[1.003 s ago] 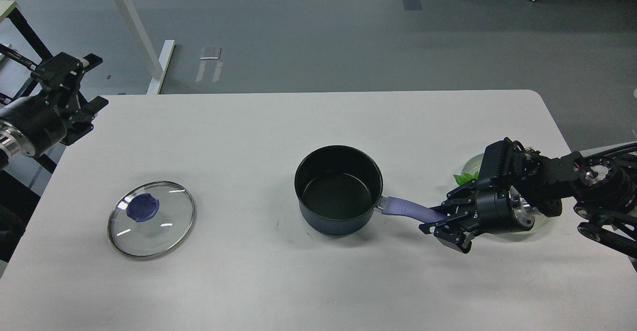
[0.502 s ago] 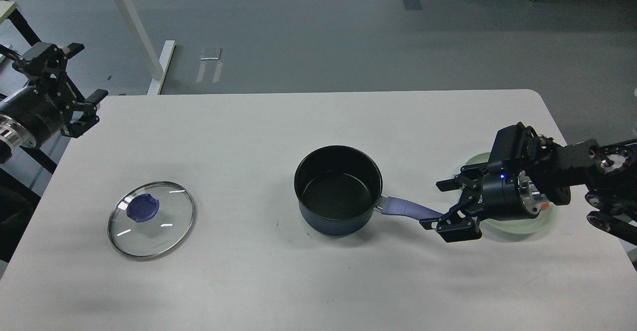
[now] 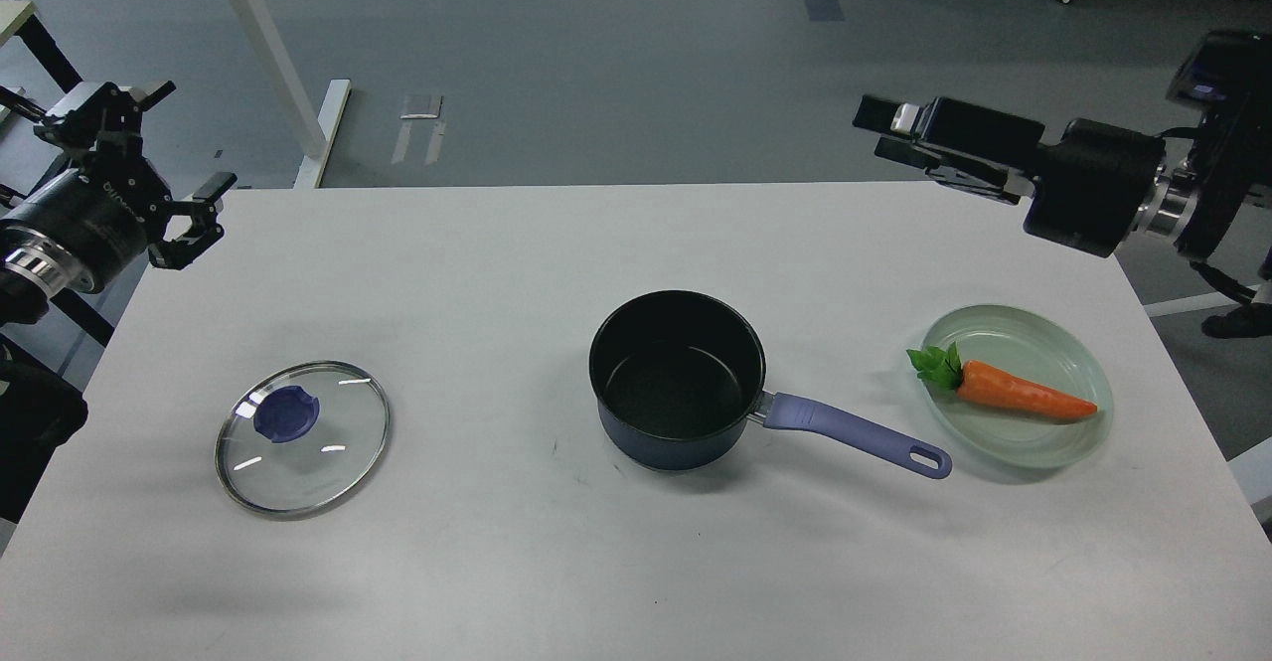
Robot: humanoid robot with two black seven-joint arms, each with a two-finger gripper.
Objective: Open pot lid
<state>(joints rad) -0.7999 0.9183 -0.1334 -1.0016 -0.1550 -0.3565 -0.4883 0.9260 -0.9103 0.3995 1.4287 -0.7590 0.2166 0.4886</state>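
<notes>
The dark blue pot [image 3: 676,378] stands open at the table's middle, its purple handle [image 3: 855,434] pointing right. The glass lid [image 3: 301,437] with a blue knob lies flat on the table at the left, well apart from the pot. My left gripper [image 3: 184,142] is open and empty, raised over the table's far left edge, above and behind the lid. My right gripper [image 3: 882,131] is raised high over the far right of the table, fingers wide apart and holding nothing, far from the pot handle.
A pale green plate [image 3: 1078,343] with an orange carrot [image 3: 1014,393] sits at the right, just beyond the handle's tip. A white table leg [image 3: 273,65] stands on the floor behind the table.
My right gripper let go of the pot handle, then rose and drew back to the far right, uncovering the plate and carrot. My left gripper shifted slightly. Pot and lid stayed put.
</notes>
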